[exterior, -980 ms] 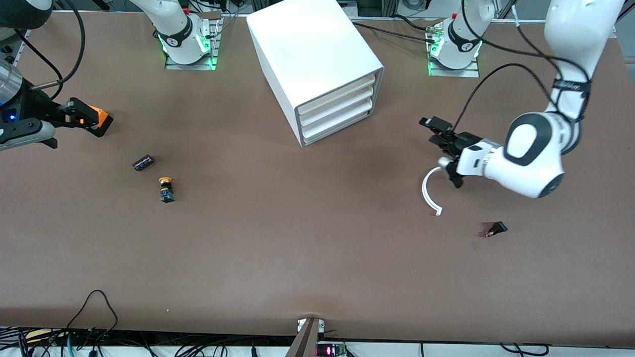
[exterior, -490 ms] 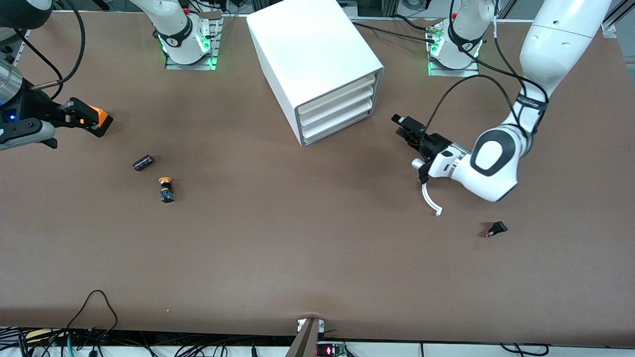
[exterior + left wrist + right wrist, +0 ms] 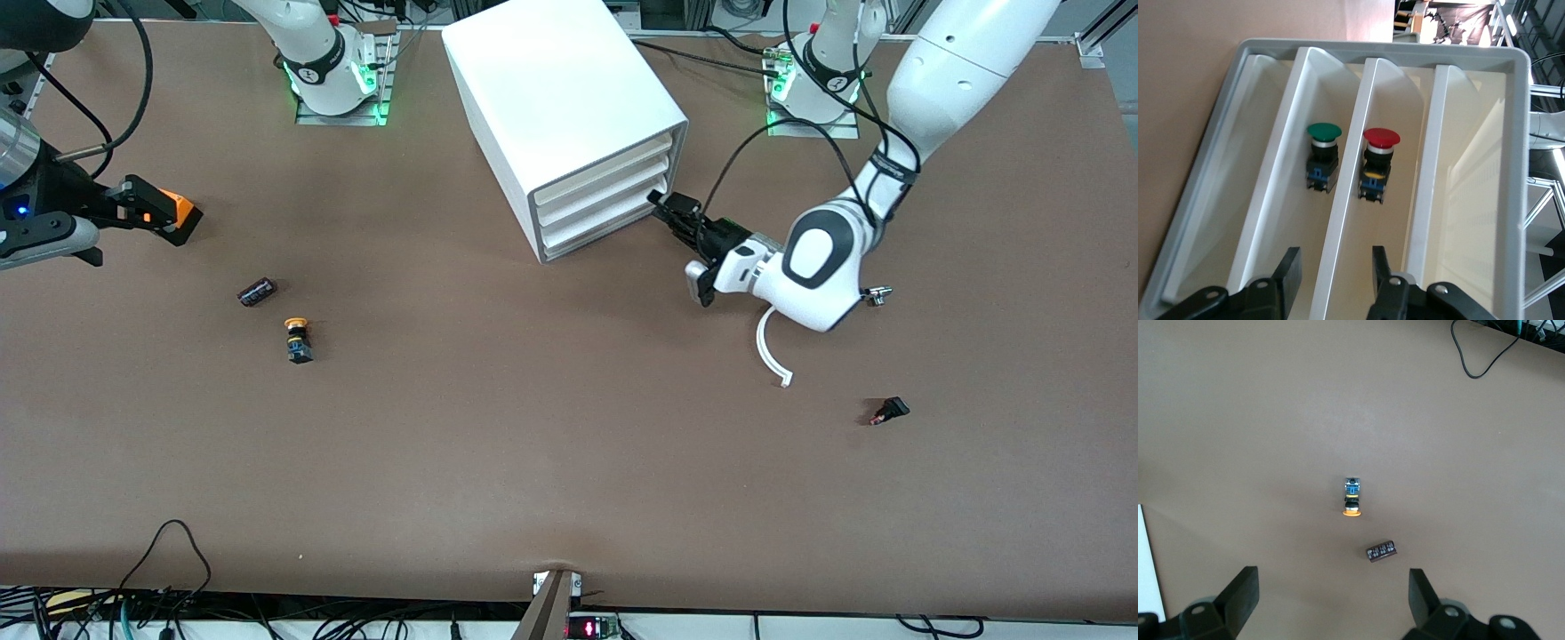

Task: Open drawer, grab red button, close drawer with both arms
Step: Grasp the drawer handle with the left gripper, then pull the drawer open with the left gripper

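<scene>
The white cabinet (image 3: pixel 551 80) stands at the back middle with its four compartments open at the front. My left gripper (image 3: pixel 662 204) is open right in front of the compartments, at the corner toward the left arm's end. In the left wrist view its fingers (image 3: pixel 1288 273) straddle a white divider. The red-capped button (image 3: pixel 1379 143) lies inside one compartment (image 3: pixel 1395 220); it is hidden in the front view. My right gripper (image 3: pixel 156 209) waits open over the table at the right arm's end, and shows empty in its wrist view (image 3: pixel 1331 600).
A green-capped button (image 3: pixel 1323 133) lies in the compartment beside the red one. A yellow-capped button (image 3: pixel 298 340) and a black cylinder (image 3: pixel 257 291) lie toward the right arm's end. A white curved strip (image 3: pixel 770 354) and a small black part (image 3: pixel 889 411) lie toward the left arm's end.
My left arm has swung from over the white curved strip to the cabinet's open front, gripper still open. The right arm and the loose objects have not moved.
</scene>
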You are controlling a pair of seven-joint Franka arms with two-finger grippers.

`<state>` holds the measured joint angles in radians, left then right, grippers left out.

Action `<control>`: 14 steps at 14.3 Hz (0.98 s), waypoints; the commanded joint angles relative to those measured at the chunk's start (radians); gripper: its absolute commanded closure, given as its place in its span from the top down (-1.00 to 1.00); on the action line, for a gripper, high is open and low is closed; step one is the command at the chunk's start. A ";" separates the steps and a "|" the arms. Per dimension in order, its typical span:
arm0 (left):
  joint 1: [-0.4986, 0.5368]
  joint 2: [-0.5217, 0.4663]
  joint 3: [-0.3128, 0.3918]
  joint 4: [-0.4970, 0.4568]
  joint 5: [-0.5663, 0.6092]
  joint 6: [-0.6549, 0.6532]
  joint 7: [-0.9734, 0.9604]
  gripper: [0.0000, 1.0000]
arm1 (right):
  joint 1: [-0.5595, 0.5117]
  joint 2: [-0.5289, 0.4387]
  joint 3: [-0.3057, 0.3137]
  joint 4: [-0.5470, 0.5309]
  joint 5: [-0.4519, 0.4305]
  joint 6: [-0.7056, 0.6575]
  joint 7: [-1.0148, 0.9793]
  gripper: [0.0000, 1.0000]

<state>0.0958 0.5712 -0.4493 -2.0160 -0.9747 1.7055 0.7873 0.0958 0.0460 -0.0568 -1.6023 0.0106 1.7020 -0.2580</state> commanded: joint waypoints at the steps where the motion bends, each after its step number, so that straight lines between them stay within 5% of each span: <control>1: 0.004 -0.010 -0.020 -0.041 -0.061 0.031 0.046 0.00 | 0.001 0.011 0.005 0.025 -0.017 -0.008 0.008 0.98; 12: -0.030 0.064 -0.040 -0.096 -0.194 0.037 0.262 -0.12 | 0.001 0.011 0.005 0.025 -0.017 -0.008 0.013 0.98; 14: -0.044 0.064 -0.043 -0.095 -0.205 0.039 0.262 -0.33 | 0.001 0.011 0.005 0.025 -0.017 -0.008 0.011 0.98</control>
<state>0.0651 0.6433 -0.4857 -2.1036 -1.1431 1.7347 1.0223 0.0957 0.0460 -0.0568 -1.6022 0.0106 1.7020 -0.2579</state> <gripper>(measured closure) 0.551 0.004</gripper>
